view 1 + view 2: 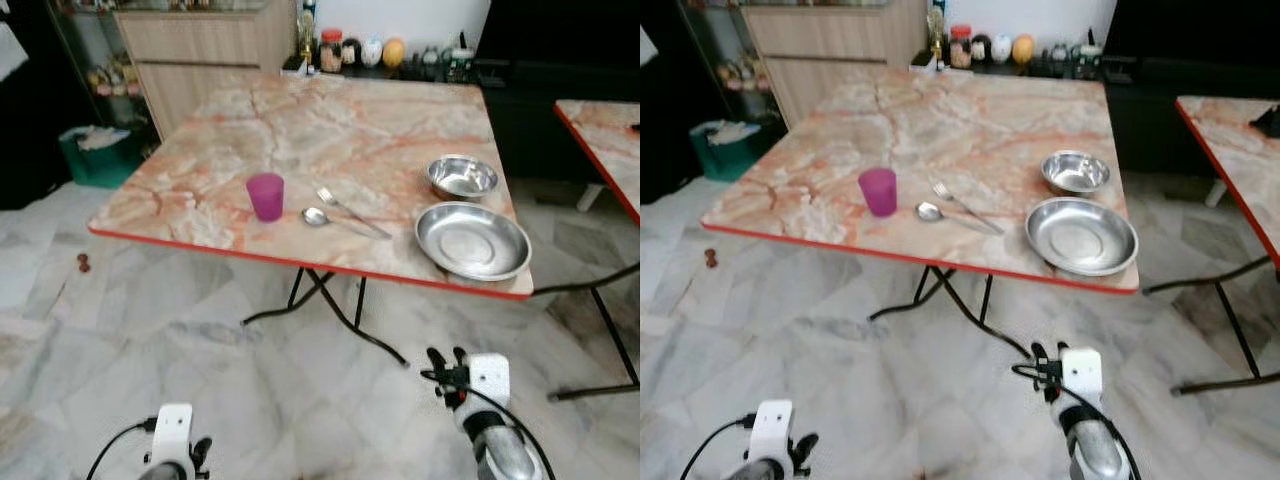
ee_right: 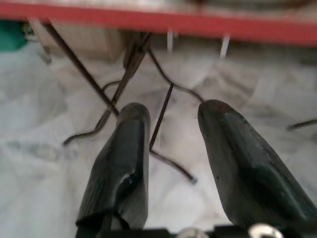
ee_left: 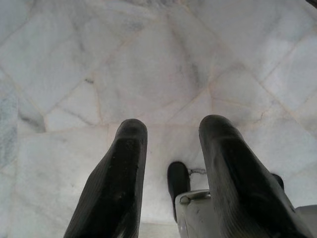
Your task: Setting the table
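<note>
Both grippers, left (image 3: pixel 168 163) and right (image 2: pixel 171 148), hang open and empty. On the table (image 1: pixel 330 120) already stand a cup (image 1: pixel 266 196), spoon (image 1: pixel 318 217), fork (image 1: pixel 345 207), plate (image 1: pixel 472 241), and a bowl (image 1: pixel 462 177) at the plate's 12 o'clock. I think little is left.

Magenta cup (image 1: pixel 265 195) is standing upright, centre-left of frame. Spoon (image 1: pixel 335 221) and fork (image 1: pixel 343 207) are lying just right of it, close together. Steel plate (image 1: pixel 472 240) is sitting at right, near the edge; small steel bowl (image 1: pixel 462 177) just above it.
</note>
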